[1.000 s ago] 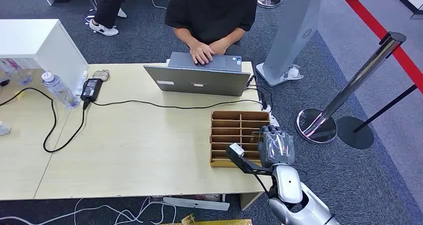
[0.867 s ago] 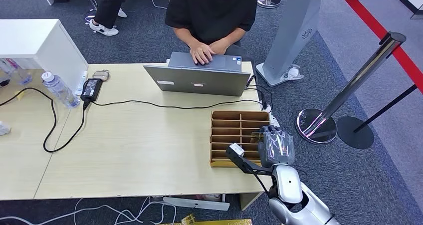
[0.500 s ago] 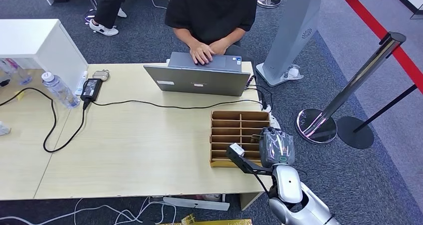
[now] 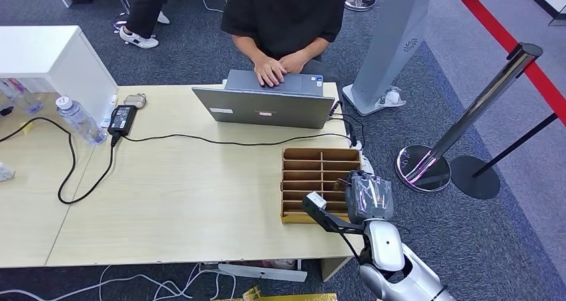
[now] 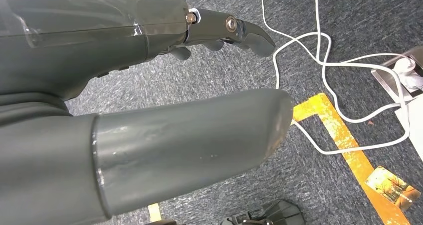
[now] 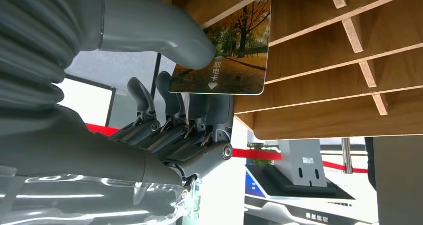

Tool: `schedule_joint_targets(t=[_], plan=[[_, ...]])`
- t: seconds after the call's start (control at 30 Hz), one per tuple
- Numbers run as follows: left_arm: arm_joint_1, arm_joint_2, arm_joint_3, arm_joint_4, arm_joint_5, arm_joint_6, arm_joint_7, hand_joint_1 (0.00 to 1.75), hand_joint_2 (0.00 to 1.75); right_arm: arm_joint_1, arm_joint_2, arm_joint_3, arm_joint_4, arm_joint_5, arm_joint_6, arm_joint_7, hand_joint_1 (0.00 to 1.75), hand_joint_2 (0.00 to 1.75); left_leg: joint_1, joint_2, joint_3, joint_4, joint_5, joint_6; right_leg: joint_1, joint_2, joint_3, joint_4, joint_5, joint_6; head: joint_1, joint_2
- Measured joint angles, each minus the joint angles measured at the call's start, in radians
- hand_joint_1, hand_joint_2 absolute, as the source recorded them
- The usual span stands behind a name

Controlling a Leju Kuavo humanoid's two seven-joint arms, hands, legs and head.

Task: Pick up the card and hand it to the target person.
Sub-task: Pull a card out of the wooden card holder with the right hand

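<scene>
Evidently the right hand pinches the card between thumb and fingers, since the card stands half inside a slot of the wooden organizer on the counter; the left hand hangs with fingers loosely apart

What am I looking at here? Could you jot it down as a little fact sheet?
Setting: pale wooden table on grey carpet
Person: sits behind a grey open laptop, hands on its keys
Card holder: brown wooden slotted rack at the table's right edge
Card: autumn-tree printed card, partly in a rack slot
Right hand: pinches the card, thumb on its face
Left hand: hangs over the carpet, holding nothing
</scene>
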Motion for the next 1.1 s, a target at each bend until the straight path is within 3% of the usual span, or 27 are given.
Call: schedule_joint_targets(t=[0.13,0.3,0.5,0.7,1.1], plan=[[0.0,0.0,0.0,0.0,0.0,0.0,0.001,0.0,0.0,-0.004,0.0,0.005,0.005,0.0,-0.001,0.0,1.4,1.75,0.0,0.0,0.0,0.0,0.0,0.0,0.0,0.0,0.0,0.0,0.0,0.0,0.0,0.0],[0.0,0.0,0.0,0.0,0.0,0.001,0.002,0.0,0.0,-0.006,0.0,0.009,0.008,0.023,-0.027,-0.003,1.61,1.75,0.0,0.0,0.0,0.0,0.0,0.0,0.0,0.0,0.0,0.0,0.0,0.0,0.0,0.0],[0.001,0.0,0.0,0.0,0.002,0.007,-0.001,0.0,0.0,-0.011,-0.018,0.003,-0.024,0.088,-0.05,-0.001,1.58,1.75,0.0,0.0,0.0,0.0,0.0,0.0,0.0,0.0,0.0,0.0,0.0,0.0,0.0,0.0],[0.006,0.0,0.0,0.0,0.018,0.017,-0.01,0.0,0.0,-0.011,-0.036,-0.036,-0.13,0.211,-0.162,-0.003,1.5,1.75,0.0,0.0,0.0,0.0,0.0,0.0,0.0,0.0,0.0,0.0,0.0,0.0,0.0,0.0],[0.015,0.0,0.001,0.0,0.026,0.022,-0.021,0.0,0.0,0.029,-0.051,-0.133,-0.34,0.354,-0.278,-0.012,1.45,1.75,0.0,0.0,0.0,0.0,0.0,0.0,0.0,0.0,0.0,0.0,0.0,0.0,0.0,0.0]])
